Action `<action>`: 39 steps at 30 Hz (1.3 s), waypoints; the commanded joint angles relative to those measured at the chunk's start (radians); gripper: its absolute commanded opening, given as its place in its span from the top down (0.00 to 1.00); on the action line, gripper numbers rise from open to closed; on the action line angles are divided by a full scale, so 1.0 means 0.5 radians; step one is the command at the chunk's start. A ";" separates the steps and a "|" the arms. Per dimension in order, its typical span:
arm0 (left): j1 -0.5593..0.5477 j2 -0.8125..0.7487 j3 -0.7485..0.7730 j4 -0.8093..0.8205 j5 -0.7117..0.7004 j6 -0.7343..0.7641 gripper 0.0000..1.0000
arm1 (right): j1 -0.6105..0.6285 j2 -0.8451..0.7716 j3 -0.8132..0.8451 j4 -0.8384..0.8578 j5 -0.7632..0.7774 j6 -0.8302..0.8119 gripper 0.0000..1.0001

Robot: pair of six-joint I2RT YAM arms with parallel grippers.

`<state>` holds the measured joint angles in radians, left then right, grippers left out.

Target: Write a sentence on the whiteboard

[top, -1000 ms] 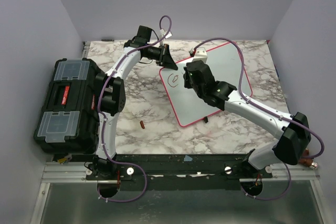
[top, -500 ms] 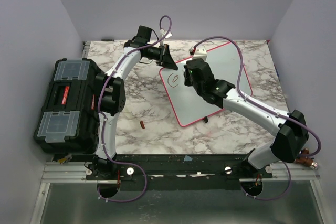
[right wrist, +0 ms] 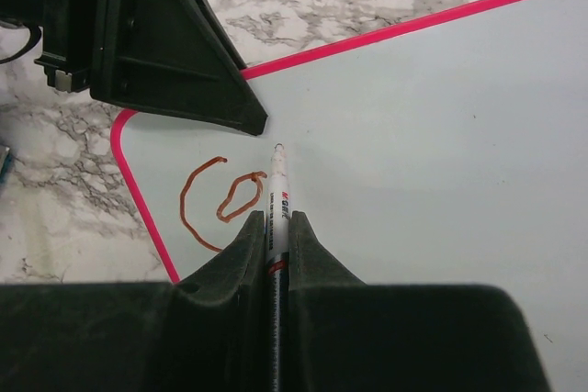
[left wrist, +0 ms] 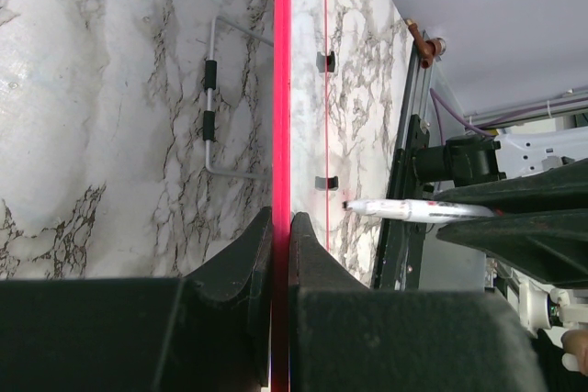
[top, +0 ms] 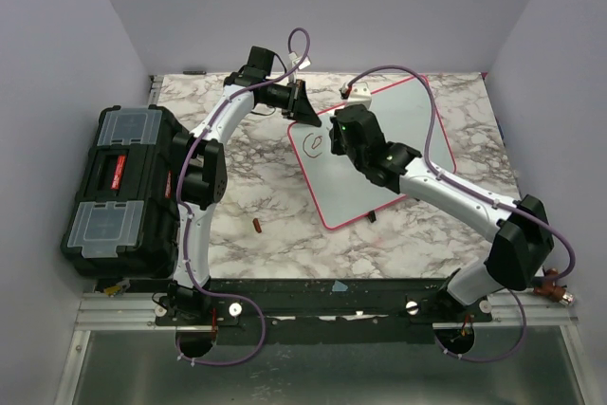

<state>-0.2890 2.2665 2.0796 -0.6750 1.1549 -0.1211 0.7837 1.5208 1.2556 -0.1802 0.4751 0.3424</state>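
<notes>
The whiteboard (top: 417, 125) lies tilted on the marble table, white with a pink-red rim. My left gripper (top: 305, 113) is shut on its far-left edge; in the left wrist view the rim (left wrist: 281, 89) runs edge-on between the jaws of my left gripper (left wrist: 280, 227). My right gripper (right wrist: 277, 218) is shut on a white marker (right wrist: 276, 195), tip on or just above the board (right wrist: 441, 135). The sentence is only a "C" (right wrist: 188, 204) and an "o" (right wrist: 241, 195), just left of the tip. The lettering (top: 314, 144) also shows from above beside my right gripper (top: 337, 144).
A black toolbox (top: 119, 187) stands at the table's left edge. A small brown object (top: 257, 226) lies on the marble near the front. A small white camera mount sits on my right wrist. A wire bracket (left wrist: 216, 103) lies beside the board.
My right gripper has shifted slightly left and away over the board with the marker. The left gripper and the board have not moved.
</notes>
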 commanded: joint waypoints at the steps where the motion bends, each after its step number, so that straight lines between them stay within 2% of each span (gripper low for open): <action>1: -0.017 -0.042 -0.017 0.083 -0.062 0.227 1.00 | -0.004 0.079 0.063 0.047 -0.062 0.015 0.99; 13: -0.017 -0.044 -0.018 0.083 -0.058 0.230 1.00 | -0.006 0.165 0.053 0.058 -0.065 0.021 0.99; 27: -0.017 -0.047 -0.024 0.080 -0.058 0.232 1.00 | -0.007 0.026 -0.172 -0.069 -0.102 0.142 0.99; 39: -0.015 -0.046 -0.024 0.084 -0.056 0.233 1.00 | -0.006 -0.029 -0.171 -0.158 0.028 0.160 0.99</action>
<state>-0.2878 2.2665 2.0792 -0.6754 1.1568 -0.1211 0.7837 1.5215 1.1751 -0.1982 0.4454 0.4156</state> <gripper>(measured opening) 0.069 0.114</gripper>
